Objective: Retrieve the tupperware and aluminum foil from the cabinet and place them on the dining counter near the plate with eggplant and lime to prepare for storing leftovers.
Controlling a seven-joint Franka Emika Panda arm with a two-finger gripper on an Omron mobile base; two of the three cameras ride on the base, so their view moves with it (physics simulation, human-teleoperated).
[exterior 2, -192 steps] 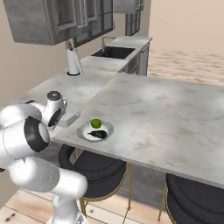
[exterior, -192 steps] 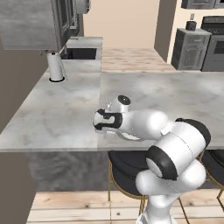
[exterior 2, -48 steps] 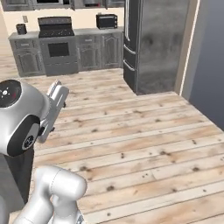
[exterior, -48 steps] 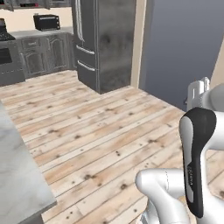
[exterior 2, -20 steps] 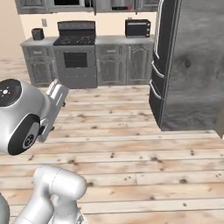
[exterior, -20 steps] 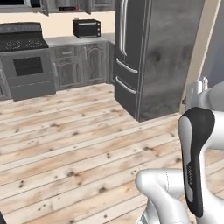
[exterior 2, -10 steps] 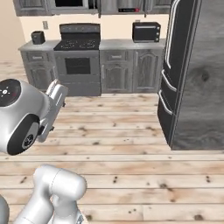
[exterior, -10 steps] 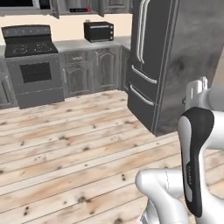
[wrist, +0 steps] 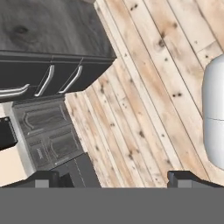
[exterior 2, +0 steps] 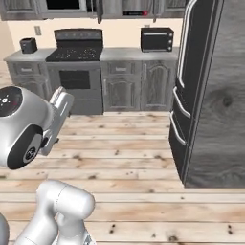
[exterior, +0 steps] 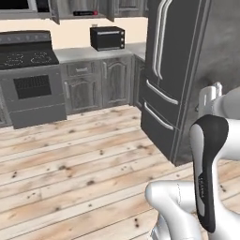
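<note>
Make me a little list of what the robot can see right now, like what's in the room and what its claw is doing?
room: kitchen with a wooden plank floor
fridge: tall, dark grey, to the right
stove: black and grey, against the back wall
toaster oven: black box on the counter between stove and fridge
small toaster: black, on the counter left of the stove
gripper: open, holding nothing, pointing down at the floor
task things: tupperware already on the dining counter, foil not reached yet

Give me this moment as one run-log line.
phase: in transit | pincer: open, empty | ahead: fridge, stove, toaster oven | floor: wood planks
</note>
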